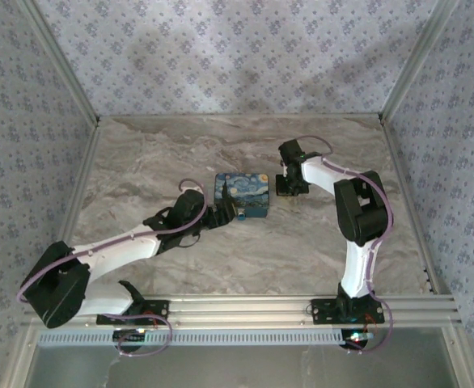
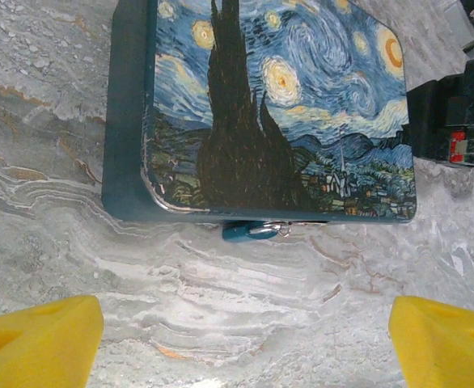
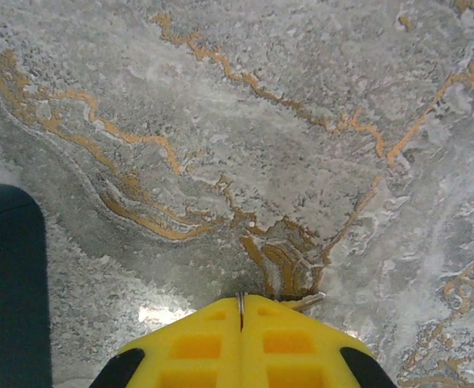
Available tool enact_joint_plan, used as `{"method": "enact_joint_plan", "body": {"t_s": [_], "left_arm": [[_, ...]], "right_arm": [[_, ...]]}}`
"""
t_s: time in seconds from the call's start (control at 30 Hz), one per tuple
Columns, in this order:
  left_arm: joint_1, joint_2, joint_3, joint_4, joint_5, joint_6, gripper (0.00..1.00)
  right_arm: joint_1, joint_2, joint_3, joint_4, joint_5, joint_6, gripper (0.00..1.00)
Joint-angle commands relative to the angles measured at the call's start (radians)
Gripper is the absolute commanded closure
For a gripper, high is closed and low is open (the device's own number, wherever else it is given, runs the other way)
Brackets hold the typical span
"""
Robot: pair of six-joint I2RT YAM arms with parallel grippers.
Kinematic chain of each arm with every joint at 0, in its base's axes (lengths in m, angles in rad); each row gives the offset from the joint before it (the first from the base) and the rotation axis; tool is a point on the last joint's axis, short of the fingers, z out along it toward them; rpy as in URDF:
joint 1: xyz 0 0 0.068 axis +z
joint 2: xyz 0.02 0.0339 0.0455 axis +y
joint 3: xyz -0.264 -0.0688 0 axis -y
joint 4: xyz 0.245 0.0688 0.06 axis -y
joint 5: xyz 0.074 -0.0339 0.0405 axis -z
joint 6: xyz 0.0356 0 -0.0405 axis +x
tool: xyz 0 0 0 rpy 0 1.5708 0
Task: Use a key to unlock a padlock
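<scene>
A teal padlock (image 2: 249,231) hangs at the near side of a box printed with a starry night painting (image 1: 241,194) (image 2: 269,105). My left gripper (image 1: 225,214) (image 2: 245,331) faces it from a short way off, open, its yellow fingers (image 2: 43,339) spread wide with bare table between them. To the right of the box, my right gripper (image 1: 289,190) (image 3: 241,311) is low over the table and shut on a thin metal ring. The tip of a silvery key (image 3: 306,301) pokes out beside the pads. The box's dark side (image 3: 6,283) is at the left of the right wrist view.
The marble-patterned tabletop (image 1: 180,153) is walled in by patterned panels on three sides. The right gripper's black body (image 2: 455,113) stands close to the box's right edge. Open table lies behind the box and toward the front.
</scene>
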Motion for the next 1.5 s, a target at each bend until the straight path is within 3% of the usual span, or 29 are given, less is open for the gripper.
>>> {"method": "enact_joint_plan", "body": {"t_s": [0.0,0.5,0.67,0.87,1.2,1.4,1.47], "left_arm": [[-0.003,-0.022,-0.018,0.014,-0.017,-0.015,0.09],[-0.002,-0.07,0.047,-0.004,-0.018,0.045,0.09],[-0.002,-0.098,0.093,0.022,0.001,0.101,0.11],[0.016,-0.097,0.175,0.088,0.102,0.171,0.14],[0.015,0.047,0.296,0.251,0.245,0.243,0.28],[0.012,0.165,0.37,0.351,0.32,0.251,0.48],[0.009,0.184,0.385,0.37,0.332,0.25,0.49]], "right_arm": [[-0.005,-0.031,-0.032,-0.011,0.03,0.002,1.0],[-0.023,-0.449,-0.109,0.003,0.006,0.021,1.0],[-0.021,-0.586,-0.095,0.007,-0.106,0.037,1.0],[-0.013,-0.696,-0.052,0.002,-0.234,0.103,1.0],[0.077,-0.754,-0.024,0.001,-0.342,0.231,1.0],[0.124,-0.763,-0.029,0.013,-0.354,0.276,1.0],[0.134,-0.766,-0.029,0.014,-0.351,0.284,1.0]]}}
